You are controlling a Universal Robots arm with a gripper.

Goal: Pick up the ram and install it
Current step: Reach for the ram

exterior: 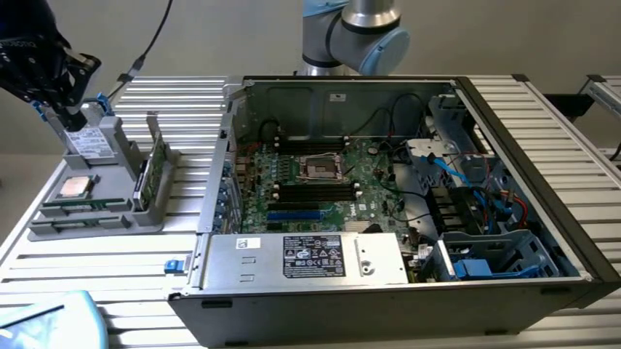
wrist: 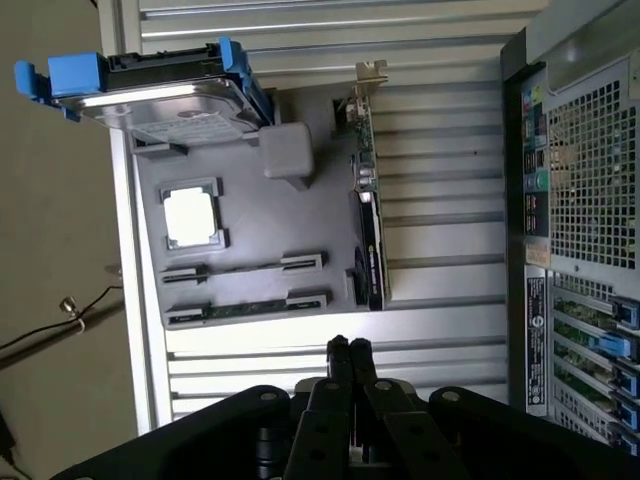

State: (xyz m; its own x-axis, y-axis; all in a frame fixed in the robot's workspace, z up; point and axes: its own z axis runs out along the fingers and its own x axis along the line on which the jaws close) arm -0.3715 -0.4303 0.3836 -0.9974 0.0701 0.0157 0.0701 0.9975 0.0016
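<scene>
Two slim green ram sticks (wrist: pixel 246 305) lie side by side in slots along one edge of a grey parts tray (wrist: pixel 250 215). In the exterior view the ram (exterior: pixel 80 209) sits at the tray's near edge, at the exterior view's left of the open computer case (exterior: pixel 388 182). My gripper (wrist: pixel 347 348) hangs high over the table beside the tray, its two black fingers pressed together with nothing between them. The exterior view has the gripper (exterior: pixel 58 109) at the far left, above the tray's back end. The motherboard's black memory slots (exterior: pixel 313 190) lie inside the case.
The tray also carries a hard drive (wrist: pixel 150 90) with blue clips, a square silver processor (wrist: pixel 190 216) and an upright expansion card (wrist: pixel 368 220). The case stands on a ribbed metal table (exterior: pixel 116 258), with a power supply (exterior: pixel 305 258) at its near side and cables at the exterior view's right.
</scene>
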